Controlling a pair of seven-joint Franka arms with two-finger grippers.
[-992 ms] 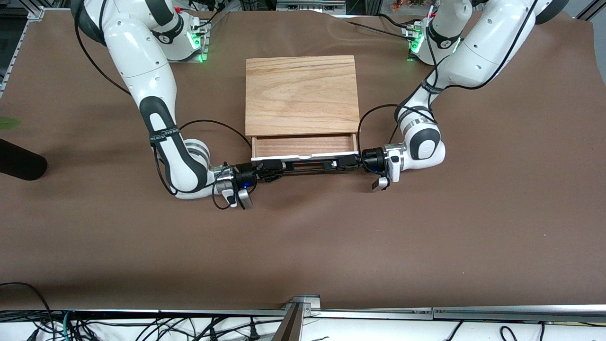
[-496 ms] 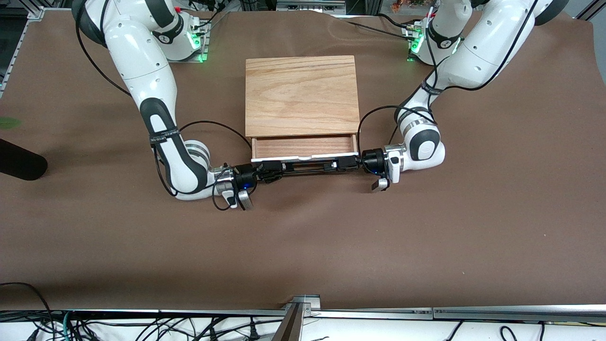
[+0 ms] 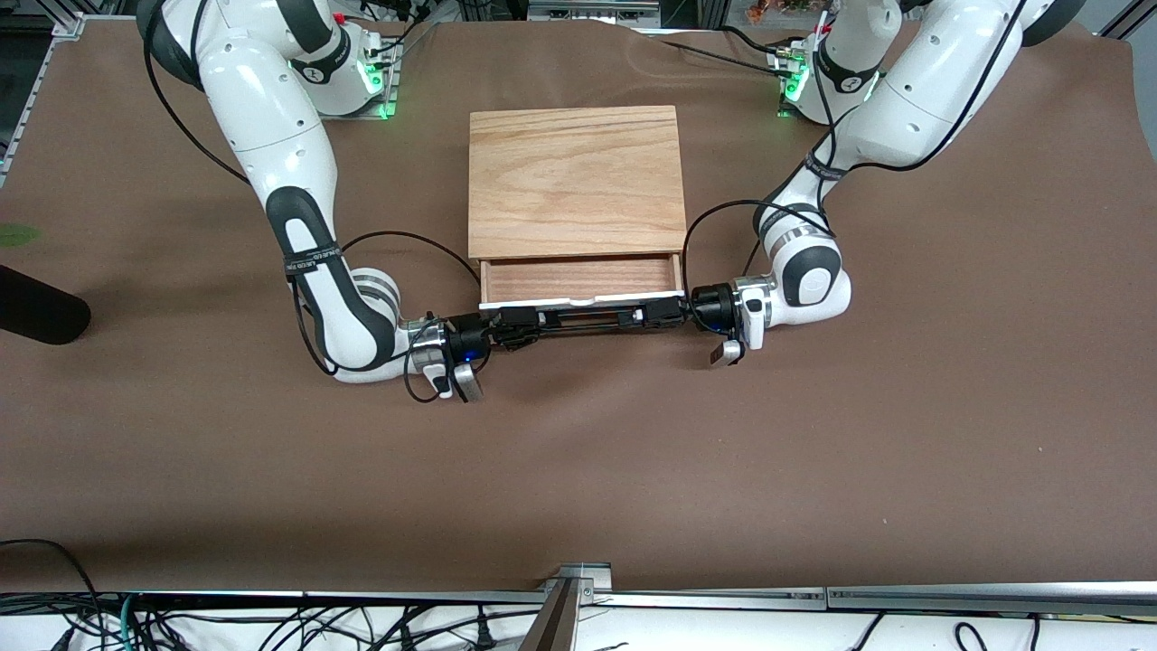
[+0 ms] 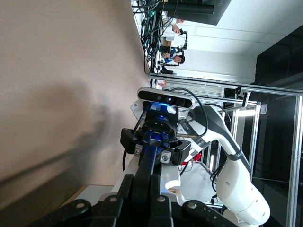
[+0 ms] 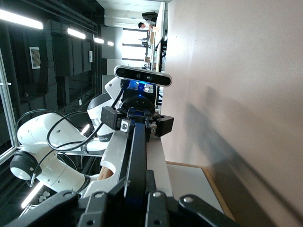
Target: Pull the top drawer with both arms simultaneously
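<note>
The top drawer (image 3: 580, 278) of a light wooden cabinet (image 3: 575, 181) stands partly pulled out, showing its reddish-brown inside and white front edge. Its long black wire handle (image 3: 586, 316) runs along the front. My right gripper (image 3: 522, 325) is shut on the handle's end toward the right arm's end of the table. My left gripper (image 3: 658, 312) is shut on the other end. In the left wrist view the handle (image 4: 150, 158) runs from my left gripper (image 4: 142, 189) to the other gripper. In the right wrist view the handle (image 5: 137, 146) runs likewise from my right gripper (image 5: 136, 189).
The cabinet stands on a brown cloth covering the table (image 3: 578, 470). A black cylinder (image 3: 36, 312) lies at the right arm's end of the table. Cables and an aluminium rail (image 3: 578, 597) run along the table edge nearest the front camera.
</note>
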